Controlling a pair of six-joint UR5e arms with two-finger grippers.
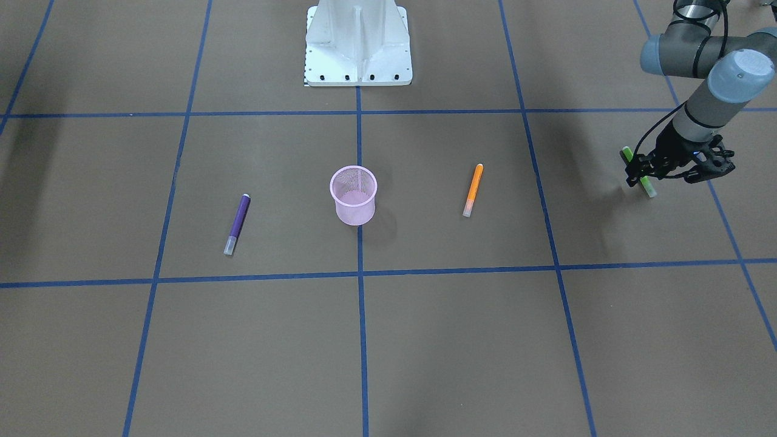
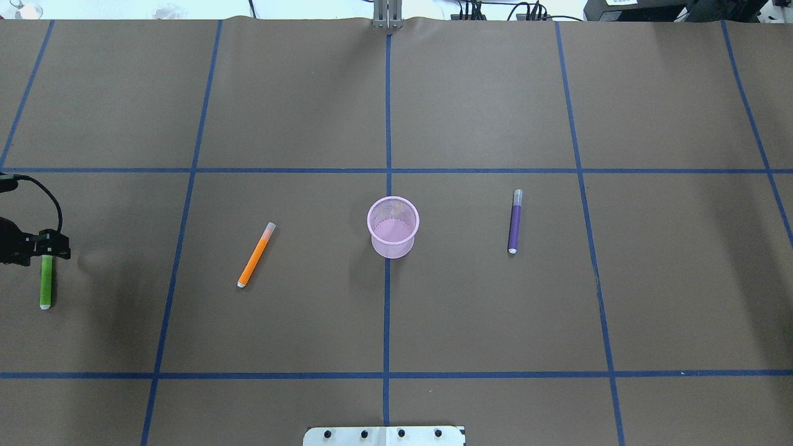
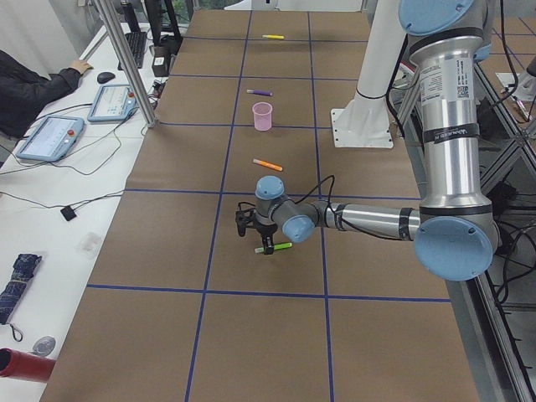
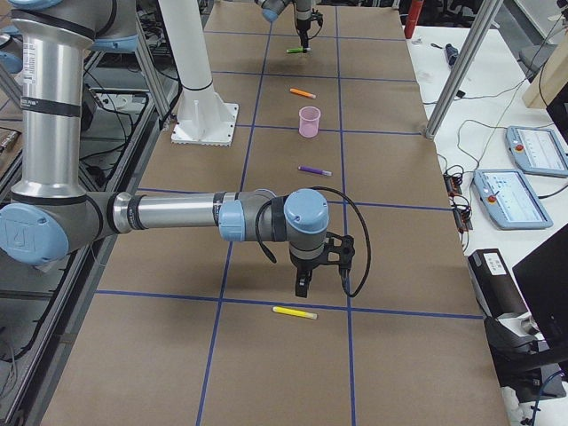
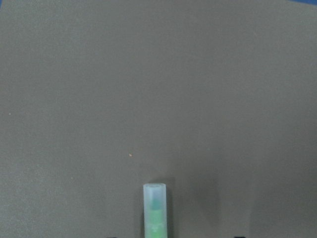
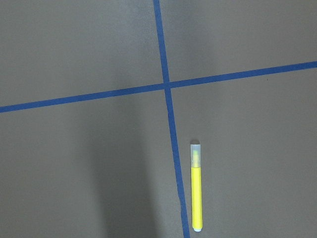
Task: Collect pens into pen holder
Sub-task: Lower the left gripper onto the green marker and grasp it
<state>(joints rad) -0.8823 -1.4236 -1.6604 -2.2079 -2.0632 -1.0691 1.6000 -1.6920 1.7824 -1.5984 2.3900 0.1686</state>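
Brown paper table (image 4: 266, 373) with a blue tape grid, read from the end on the robot's right.

- **Nearest:** yellow pen (image 4: 295, 312) lies flat beside a tape crossing. Right gripper (image 4: 306, 282) hangs near it, not touching. Its fingers are wide apart.
- **Next:** purple pen (image 2: 514, 222) lies flat, well apart from the pen holder (image 2: 393, 248), which stands upright on the centre tape line.
- **Beyond:** orange pen (image 2: 255, 255) lies flat on the cup's other side.
- **Farthest:** left gripper (image 1: 642, 171) is open just above the green pen (image 2: 46, 282) near mid-length, low over the paper. The pen is not lifted.
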